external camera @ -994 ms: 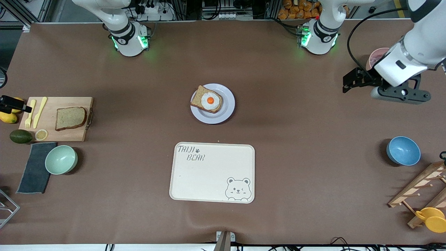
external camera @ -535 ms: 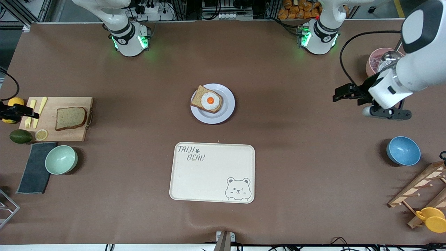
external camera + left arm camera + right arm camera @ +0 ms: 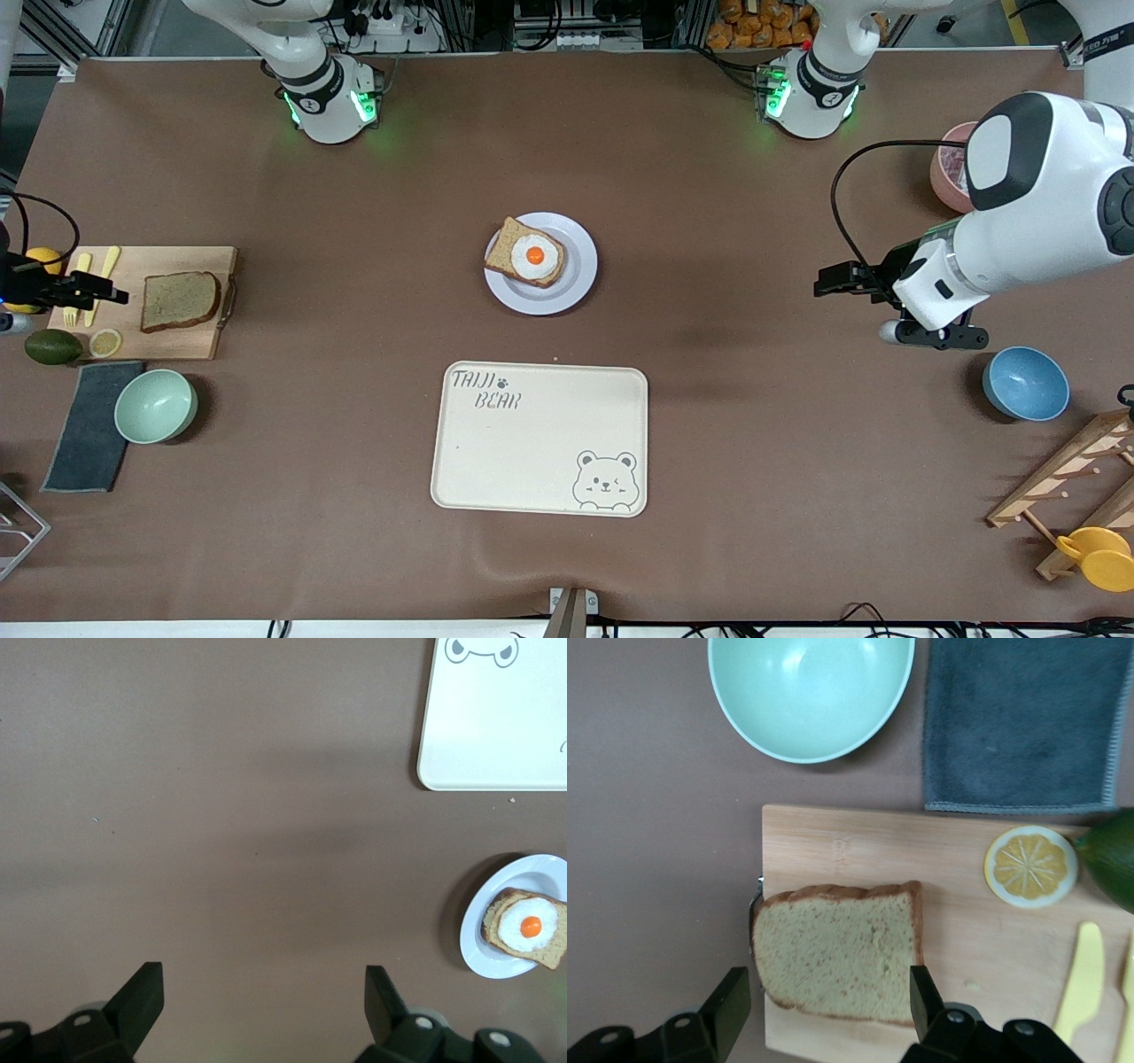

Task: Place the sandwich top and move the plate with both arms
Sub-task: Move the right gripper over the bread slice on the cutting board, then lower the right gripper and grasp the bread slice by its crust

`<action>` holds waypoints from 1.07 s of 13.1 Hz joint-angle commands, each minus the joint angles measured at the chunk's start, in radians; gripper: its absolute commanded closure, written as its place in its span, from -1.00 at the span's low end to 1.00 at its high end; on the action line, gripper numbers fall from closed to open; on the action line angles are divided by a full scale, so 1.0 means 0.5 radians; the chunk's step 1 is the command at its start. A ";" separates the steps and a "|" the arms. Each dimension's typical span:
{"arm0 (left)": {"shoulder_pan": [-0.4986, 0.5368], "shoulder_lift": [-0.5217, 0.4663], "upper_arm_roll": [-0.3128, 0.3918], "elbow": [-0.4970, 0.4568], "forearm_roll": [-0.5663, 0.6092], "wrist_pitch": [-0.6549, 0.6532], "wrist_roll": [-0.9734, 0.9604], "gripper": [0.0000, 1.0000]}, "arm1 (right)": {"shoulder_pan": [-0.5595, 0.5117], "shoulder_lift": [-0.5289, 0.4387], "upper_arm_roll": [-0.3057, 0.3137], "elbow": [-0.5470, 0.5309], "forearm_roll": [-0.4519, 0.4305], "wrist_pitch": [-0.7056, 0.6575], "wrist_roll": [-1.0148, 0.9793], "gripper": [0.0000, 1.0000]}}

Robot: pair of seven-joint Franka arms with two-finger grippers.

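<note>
My right gripper point(image 3: 824, 1005) hangs over the cutting board point(image 3: 142, 301) at the right arm's end of the table, its 2 fingers spread to either side of the sandwich top point(image 3: 840, 950) but not touching it, so the slice fits between them when I come down. That slice lies flat on the board, beside the lemon slice point(image 3: 1030, 865). My left gripper point(image 3: 261, 1005) hovers over bare table toward the left arm's end, fingers wide apart and empty, facing the plate point(image 3: 541, 263). The plate sits mid-table carrying the egg-topped bread point(image 3: 524, 253), waiting for its lid. The bear tray point(image 3: 539, 438) lies nearer the front camera, probably the plate's destination.
</note>
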 commanded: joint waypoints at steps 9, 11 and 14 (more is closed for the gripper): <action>0.038 -0.038 0.000 -0.209 -0.153 0.371 -0.008 -1.00 | 0.009 0.441 -0.100 0.016 0.495 0.219 -0.655 -0.29; 0.096 -0.041 -0.003 -0.212 -0.275 0.374 -0.008 -1.00 | 0.009 0.444 -0.100 0.013 0.511 0.201 -0.668 0.21; 0.096 -0.035 -0.003 -0.221 -0.313 0.374 -0.008 -1.00 | 0.006 0.441 -0.100 -0.024 0.544 0.204 -0.668 0.97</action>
